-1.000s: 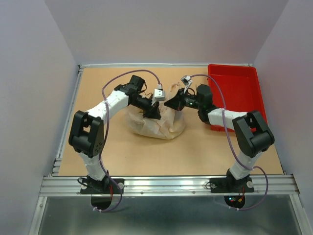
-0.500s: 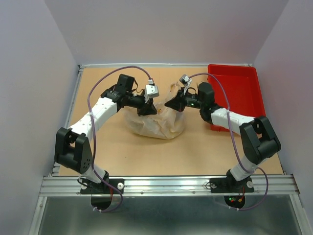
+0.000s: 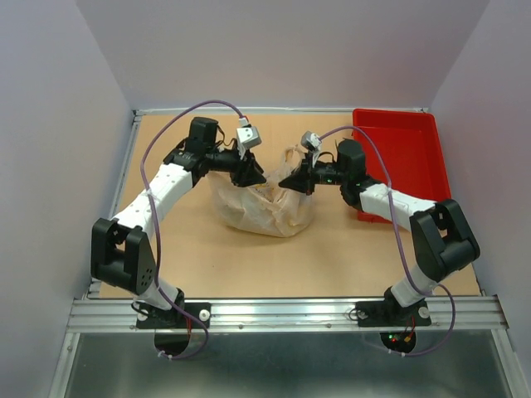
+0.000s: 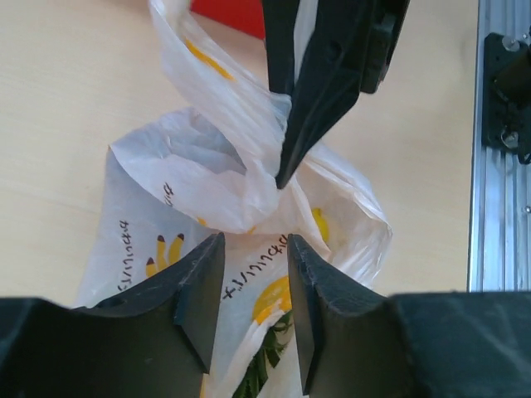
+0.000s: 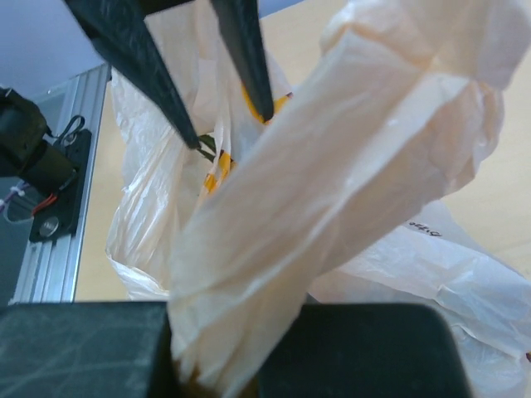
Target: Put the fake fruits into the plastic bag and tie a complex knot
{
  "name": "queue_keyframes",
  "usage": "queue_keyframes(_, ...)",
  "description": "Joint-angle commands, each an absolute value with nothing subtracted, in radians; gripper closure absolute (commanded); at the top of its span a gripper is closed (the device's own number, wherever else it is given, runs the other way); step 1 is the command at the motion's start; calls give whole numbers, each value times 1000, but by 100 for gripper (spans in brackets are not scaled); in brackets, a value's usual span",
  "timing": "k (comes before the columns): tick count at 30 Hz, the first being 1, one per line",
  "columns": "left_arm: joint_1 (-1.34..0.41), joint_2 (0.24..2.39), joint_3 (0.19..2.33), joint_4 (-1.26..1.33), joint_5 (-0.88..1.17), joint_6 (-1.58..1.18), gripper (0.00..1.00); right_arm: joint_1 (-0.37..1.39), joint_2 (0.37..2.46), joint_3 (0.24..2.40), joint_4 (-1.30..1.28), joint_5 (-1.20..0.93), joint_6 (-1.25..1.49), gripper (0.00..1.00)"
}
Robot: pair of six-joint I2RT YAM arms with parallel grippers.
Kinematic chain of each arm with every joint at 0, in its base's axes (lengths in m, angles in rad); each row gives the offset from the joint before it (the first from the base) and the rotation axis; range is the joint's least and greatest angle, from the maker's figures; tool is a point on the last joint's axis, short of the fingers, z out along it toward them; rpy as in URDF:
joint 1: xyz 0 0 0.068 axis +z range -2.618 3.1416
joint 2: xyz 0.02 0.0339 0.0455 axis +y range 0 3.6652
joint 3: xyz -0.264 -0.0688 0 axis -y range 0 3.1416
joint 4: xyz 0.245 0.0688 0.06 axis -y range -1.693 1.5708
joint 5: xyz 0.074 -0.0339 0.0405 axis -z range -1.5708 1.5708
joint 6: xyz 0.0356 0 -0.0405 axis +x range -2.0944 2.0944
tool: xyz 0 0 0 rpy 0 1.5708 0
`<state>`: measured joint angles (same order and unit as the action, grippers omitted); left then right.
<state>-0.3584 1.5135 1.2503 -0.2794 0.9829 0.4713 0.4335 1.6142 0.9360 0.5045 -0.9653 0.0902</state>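
Top external view puts the plastic bag (image 3: 261, 207) on the counter (image 3: 207, 265) between the arms: a slumped, crinkly translucent sack with orange print, its neck twisted but, I judge, not yet knotted. The right arm's fingers (image 4: 311, 99) clamp the twisted handle (image 5: 332, 166); the left arm's fingers (image 4: 199, 307) stand narrowly apart, gripping nothing. I would keep the right side taut and grip close to the twist.

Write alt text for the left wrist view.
The right gripper, reaching in from the top, pinches a twisted handle of the plastic bag on the tan table. The left gripper stands open at the bottom, holding nothing.
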Motion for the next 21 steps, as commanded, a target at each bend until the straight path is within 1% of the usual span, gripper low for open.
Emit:
queue_keyframes(1, -359, 1531, 1333, -193, 1057, 408, 50, 437, 1589, 934, 509, -1052, -26, 99)
queue_keyframes(2, -360, 1542, 1360, -190, 1066, 407, 46, 439, 1592, 939, 508, -1060, -32, 100)
queue_keyframes(3, -365, 1560, 1373, -187, 1084, 408, 39, 439, 1598, 943, 506, -1081, -43, 100)
queue_keyframes(4, -370, 1572, 1387, -186, 1092, 410, 37, 439, 1601, 946, 503, -1092, -46, 99)
queue_keyframes(5, -371, 1581, 1406, -187, 1092, 411, 33, 439, 1603, 950, 503, -1097, -49, 100)
queue_keyframes(8, -386, 1611, 1422, -189, 1104, 420, 32, 440, 1611, 962, 497, -1112, -67, 99)
queue_keyframes(11, -405, 1628, 1420, -189, 1121, 416, 37, 439, 1617, 977, 492, -1111, -69, 98)
queue_keyframes(12, -419, 1635, 1417, -189, 1132, 410, 47, 440, 1617, 982, 491, -1101, -66, 97)
queue_keyframes(14, -445, 1646, 1416, -187, 1138, 403, 63, 439, 1623, 989, 492, -1098, -51, 93)
queue_keyframes(15, -452, 1647, 1416, -181, 1149, 394, 75, 440, 1626, 995, 492, -1095, -45, 90)
queue_keyframes(17, -466, 1651, 1413, -160, 1155, 370, 84, 442, 1631, 1002, 495, -1094, -35, 85)
queue_keyframes(18, -471, 1651, 1402, -143, 1158, 358, 89, 442, 1631, 1002, 502, -1085, -20, 80)
queue_keyframes(19, -479, 1649, 1388, -106, 1163, 319, 97, 443, 1634, 1003, 515, -1083, -5, 77)
queue_keyframes(20, -482, 1649, 1379, -77, 1166, 292, 100, 445, 1635, 1005, 525, -1078, -5, 74)
queue_keyframes(21, -483, 1646, 1368, -43, 1166, 260, 100, 448, 1638, 1003, 537, -1065, 32, 72)
